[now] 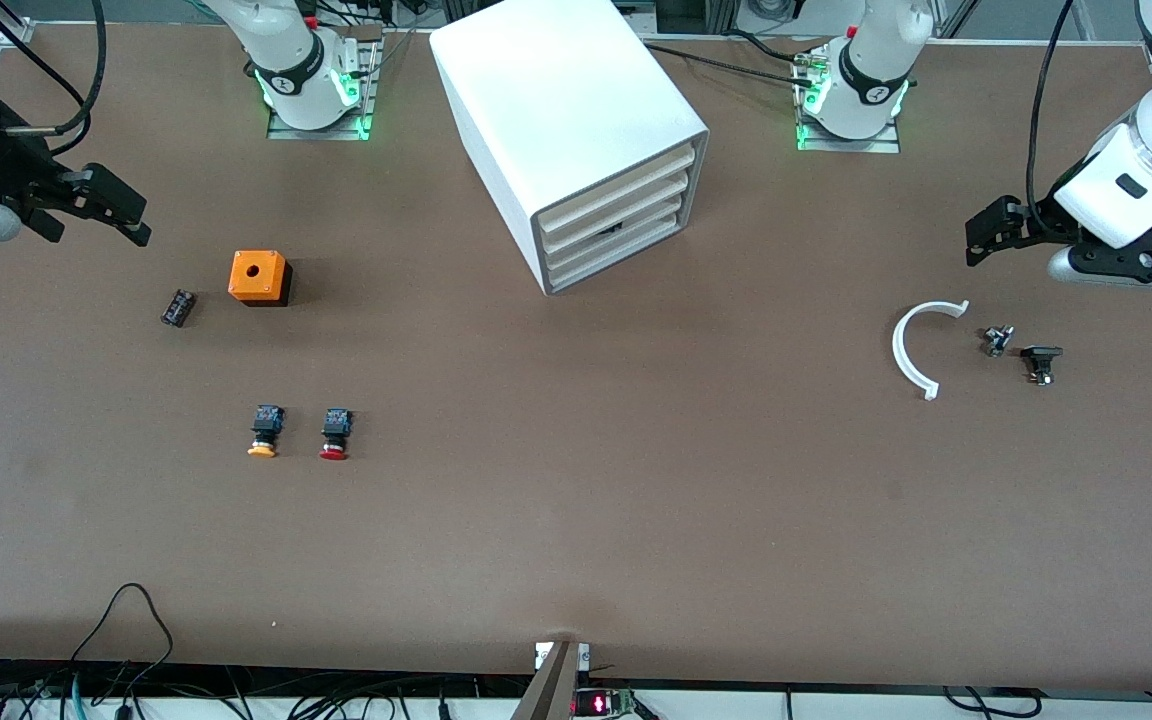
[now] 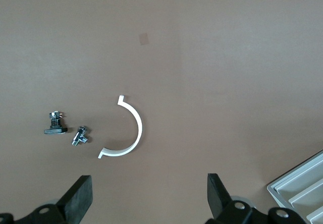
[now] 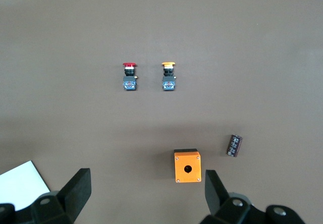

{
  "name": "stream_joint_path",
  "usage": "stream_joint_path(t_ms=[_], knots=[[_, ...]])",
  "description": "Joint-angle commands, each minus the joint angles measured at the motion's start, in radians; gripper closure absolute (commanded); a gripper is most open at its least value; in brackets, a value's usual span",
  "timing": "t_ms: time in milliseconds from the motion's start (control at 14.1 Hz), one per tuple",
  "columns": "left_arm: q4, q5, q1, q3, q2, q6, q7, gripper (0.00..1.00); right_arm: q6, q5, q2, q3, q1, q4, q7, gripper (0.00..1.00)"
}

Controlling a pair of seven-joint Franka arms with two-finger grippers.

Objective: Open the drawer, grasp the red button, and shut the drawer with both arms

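Both arms parked, drawer (image 1: 612,228) shut in cabinet (image 1: 566,130), nothing held.
Right gripper (image 1: 106,210), fingers wide, hangs toward the right arm's end from the cabinet; red button (image 1: 335,435) lies nearer the camera than the cabinet, just beside orange-capped button (image 1: 264,432) — mix-up risk. Left gripper (image 1: 986,240) wide too, toward the left arm's end.

Robotics lab, brown table (image 1: 636,480), bolted arm bases (image 1: 314,95), trailing cables (image 1: 126,620)

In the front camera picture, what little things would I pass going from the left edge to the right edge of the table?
Small black cylinder → orange cube box → orange-capped button → red-capped button → white cabinet → white curved plastic piece → small silver part → small black part.
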Motion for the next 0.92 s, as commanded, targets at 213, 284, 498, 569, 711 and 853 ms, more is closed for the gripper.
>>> stream_joint_path(t_ms=[213,284,498,569,711,853], knots=[[0.027,0.013,-0.008,0.002,0.01,-0.037,0.011,0.0,-0.007,-0.015,0.021,0.011,-0.011,0.043,-0.014,0.0],[0.027,0.013,-0.008,0.002,0.01,-0.037,0.011,0.0,-0.007,-0.015,0.021,0.011,-0.011,0.046,-0.015,0.0],[0.027,0.013,-0.008,-0.001,0.01,-0.037,0.011,0.0,-0.009,-0.011,0.021,0.009,-0.011,0.046,-0.015,0.0],[0.027,0.017,-0.008,-0.005,0.01,-0.037,0.011,0.0,-0.009,-0.011,0.021,0.009,-0.011,0.046,-0.015,0.0],[0.027,0.018,-0.008,-0.008,0.01,-0.037,0.011,0.0,-0.009,-0.015,0.021,0.009,-0.011,0.046,-0.014,0.0],[0.027,0.018,-0.008,-0.011,0.01,-0.037,0.009,0.0,-0.009,-0.015,0.021,0.009,-0.011,0.046,-0.015,0.0]])
